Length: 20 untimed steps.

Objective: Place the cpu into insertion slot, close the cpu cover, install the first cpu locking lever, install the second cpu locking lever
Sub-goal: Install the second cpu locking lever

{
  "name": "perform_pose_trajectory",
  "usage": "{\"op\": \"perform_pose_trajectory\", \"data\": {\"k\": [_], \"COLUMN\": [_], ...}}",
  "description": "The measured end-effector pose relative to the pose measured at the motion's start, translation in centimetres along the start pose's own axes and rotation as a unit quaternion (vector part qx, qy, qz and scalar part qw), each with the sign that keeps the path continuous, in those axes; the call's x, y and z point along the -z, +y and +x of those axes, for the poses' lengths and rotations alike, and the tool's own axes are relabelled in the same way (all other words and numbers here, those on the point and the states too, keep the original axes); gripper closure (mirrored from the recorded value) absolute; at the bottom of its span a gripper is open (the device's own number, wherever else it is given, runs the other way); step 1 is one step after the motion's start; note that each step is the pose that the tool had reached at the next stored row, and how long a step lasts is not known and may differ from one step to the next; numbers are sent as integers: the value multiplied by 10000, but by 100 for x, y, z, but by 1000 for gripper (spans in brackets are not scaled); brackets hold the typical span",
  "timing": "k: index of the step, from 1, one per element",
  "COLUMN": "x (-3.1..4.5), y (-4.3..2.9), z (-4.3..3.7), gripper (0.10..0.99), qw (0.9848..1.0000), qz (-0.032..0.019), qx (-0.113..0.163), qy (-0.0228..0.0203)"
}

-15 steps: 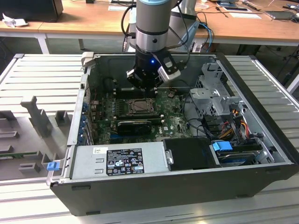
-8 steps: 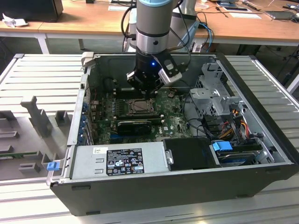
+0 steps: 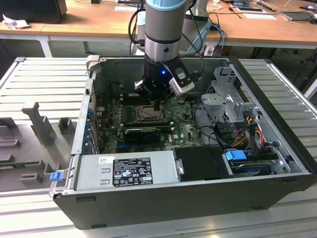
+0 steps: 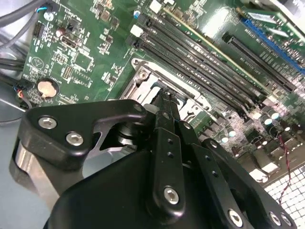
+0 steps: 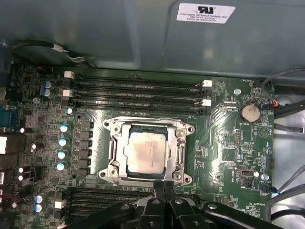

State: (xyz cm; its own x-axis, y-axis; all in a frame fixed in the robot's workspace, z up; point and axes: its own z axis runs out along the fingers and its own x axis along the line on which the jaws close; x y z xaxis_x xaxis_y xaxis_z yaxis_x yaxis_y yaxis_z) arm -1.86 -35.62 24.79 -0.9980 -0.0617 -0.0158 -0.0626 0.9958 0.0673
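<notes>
At the insertion slot: one cpu seated | one cpu cover shut over it | pincer closed, empty, at slot's edge

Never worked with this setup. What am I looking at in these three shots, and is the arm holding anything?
It is one robot arm working inside an opened desktop computer case that lies on its side on a ribbed metal bench.

The exterior view looks from off the arm: the arm reaches down into the case, and its gripper sits just above the green motherboard.

The two wrist views come from cameras riding on the arm. In the first wrist view you look down on the insertion slot. The cpu, a pale silver square, already sits in it, and the cpu cover, a metal frame, lies down around it. The fingers are pressed together at the edge of the socket, and nothing shows between them.

The second wrist view looks along the gripper's black body toward that same socket, beside long memory slots.
</notes>
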Motion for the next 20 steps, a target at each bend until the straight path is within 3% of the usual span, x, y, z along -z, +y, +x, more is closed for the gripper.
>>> {"op": "perform_pose_trajectory", "data": {"k": [1, 4, 5, 10, 15, 20], "x": [-5, -28, -32, -36, -77, -239], "y": [-15, -75, -102, -262, -257, -264], "z": [1, 45, 57, 123, 354, 442], "gripper": [980, 980, 980, 980, 980, 980], "qw": [10000, 9998, 9997, 9996, 9993, 9993], "qz": [-27, -189, -217, -277, -355, -374], "qx": [1, 49, 58, 60, 75, 93], "qy": [13, 10, 9, 6, 2, 2]}}
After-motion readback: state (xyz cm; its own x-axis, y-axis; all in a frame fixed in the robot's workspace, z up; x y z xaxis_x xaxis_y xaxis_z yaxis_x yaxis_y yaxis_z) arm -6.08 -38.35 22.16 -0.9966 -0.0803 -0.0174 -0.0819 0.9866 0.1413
